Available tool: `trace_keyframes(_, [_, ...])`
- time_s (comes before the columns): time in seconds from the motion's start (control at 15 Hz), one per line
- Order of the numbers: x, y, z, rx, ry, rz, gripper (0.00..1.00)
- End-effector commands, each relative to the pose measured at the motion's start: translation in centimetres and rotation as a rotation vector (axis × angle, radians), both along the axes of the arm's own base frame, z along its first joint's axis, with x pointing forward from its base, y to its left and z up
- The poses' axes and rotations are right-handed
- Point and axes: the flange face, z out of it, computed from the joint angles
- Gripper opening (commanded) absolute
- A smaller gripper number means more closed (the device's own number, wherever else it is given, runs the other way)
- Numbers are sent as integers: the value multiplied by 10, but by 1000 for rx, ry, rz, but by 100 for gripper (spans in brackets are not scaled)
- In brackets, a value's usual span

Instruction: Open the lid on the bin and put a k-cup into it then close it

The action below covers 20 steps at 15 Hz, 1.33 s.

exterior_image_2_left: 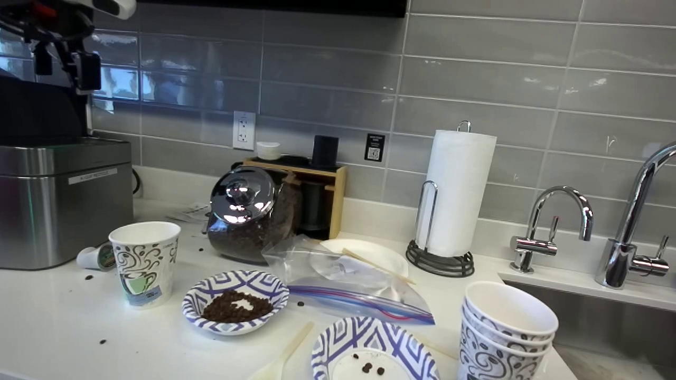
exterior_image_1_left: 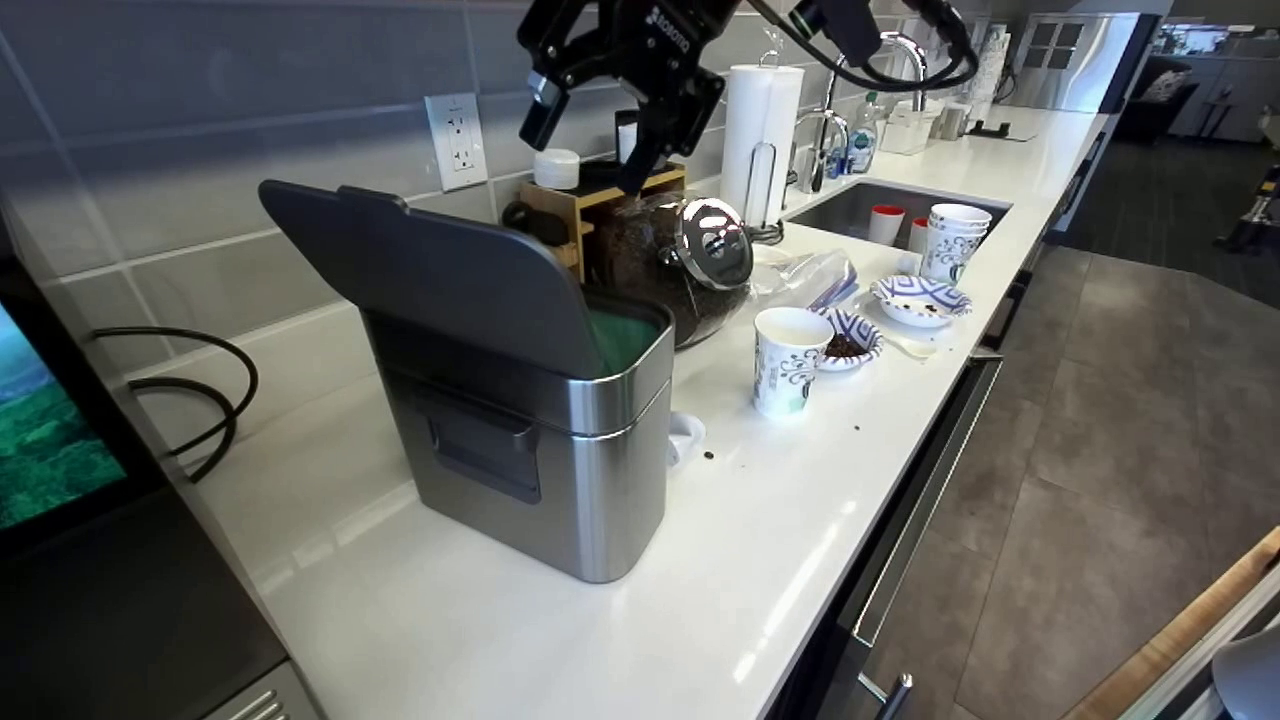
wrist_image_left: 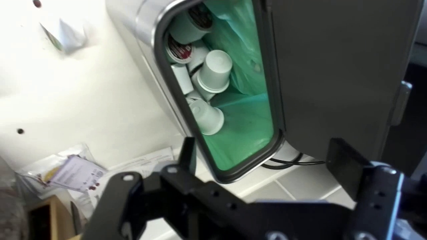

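The steel bin [exterior_image_1_left: 620,480] stands on the counter and also shows in an exterior view [exterior_image_2_left: 63,211]. Its dark grey lid [exterior_image_1_left: 450,280] stands open, tilted up, and fills the right of the wrist view [wrist_image_left: 333,73]. Inside the bin, a green liner and several white k-cups [wrist_image_left: 215,71] show in the wrist view. A k-cup [exterior_image_2_left: 95,257] lies on its side on the counter beside the bin; it also shows partly behind the bin [exterior_image_1_left: 685,437]. My gripper [exterior_image_1_left: 588,145] is open with nothing between its fingers [wrist_image_left: 267,156], above the bin and its lid.
A paper cup [exterior_image_2_left: 145,264], a patterned bowl of coffee beans [exterior_image_2_left: 237,322], a tilted glass jar [exterior_image_2_left: 253,211] and a wooden rack [exterior_image_2_left: 338,206] stand beside the bin. A screen [exterior_image_1_left: 50,420] stands on the bin's far side. A tiled wall runs behind.
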Motion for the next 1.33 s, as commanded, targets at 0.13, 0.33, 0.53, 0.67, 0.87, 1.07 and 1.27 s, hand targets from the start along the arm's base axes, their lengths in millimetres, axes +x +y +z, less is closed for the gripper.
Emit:
trace_keyframes(0.13, [8,-45,-24,-150,135,-221,100])
trace_keyframes(0.33, [15,-62,-41,-215,212,-336,100])
trace_keyframes(0.53, [21,-72,-62,-290,278,-453,100])
trace_keyframes(0.67, [23,-76,-76,-343,330,-515,100])
trace_keyframes(0.87, [25,-77,-95,-372,371,-549,100])
trace_keyframes(1.07, [26,-78,-113,-379,350,-569,100])
trace_keyframes(1.27, [28,-76,-128,-356,339,-587,100])
